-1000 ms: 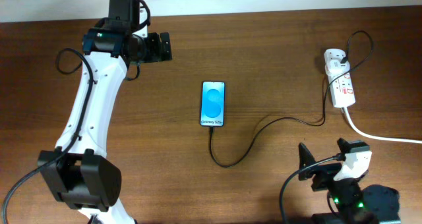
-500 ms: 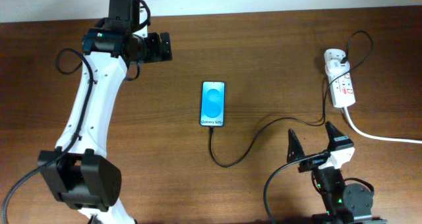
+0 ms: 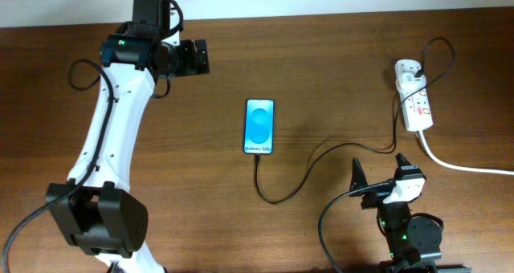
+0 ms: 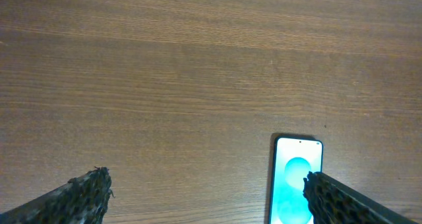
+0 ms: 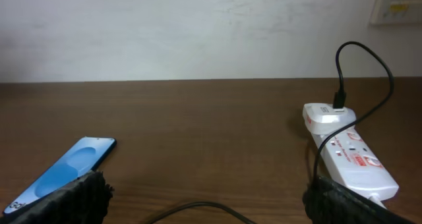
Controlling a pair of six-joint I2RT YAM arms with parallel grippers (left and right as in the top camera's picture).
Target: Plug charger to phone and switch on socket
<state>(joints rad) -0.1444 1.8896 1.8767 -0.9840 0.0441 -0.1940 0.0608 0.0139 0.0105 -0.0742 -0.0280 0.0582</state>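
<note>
The phone [image 3: 259, 126] lies flat on the table [image 3: 321, 64] with its blue screen lit. It has not shifted over the last second. The charger [image 3: 277, 199] has not shifted either. Its thin black cable meets the phone's near end, loops away to the phone's right, and climbs to the socket [image 3: 414, 104], which sits well off to the phone's right and level with its far end. The cable tip looks seated in the phone, though the overhead view is too coarse to be sure.

The only change is at the right gripper [image 3: 378, 167]. Over the last second it has swung round and drawn a little closer to the phone. It now sits off the phone's near right corner with its fingers spread wide and nothing between them. Its wrist view shows the phone low on one side and the socket low on the other, so the arm seems to be squaring up to the table. It is not committed to either object.

The left gripper [image 3: 199, 56] has stayed put beyond the phone's far left corner, well apart from it. Its fingers are also spread and empty.

With the plugging apparently done, the likely remaining step is the socket switch. The right gripper is still well short of the socket. Whether the red-marked switches are already on cannot be told.
</note>
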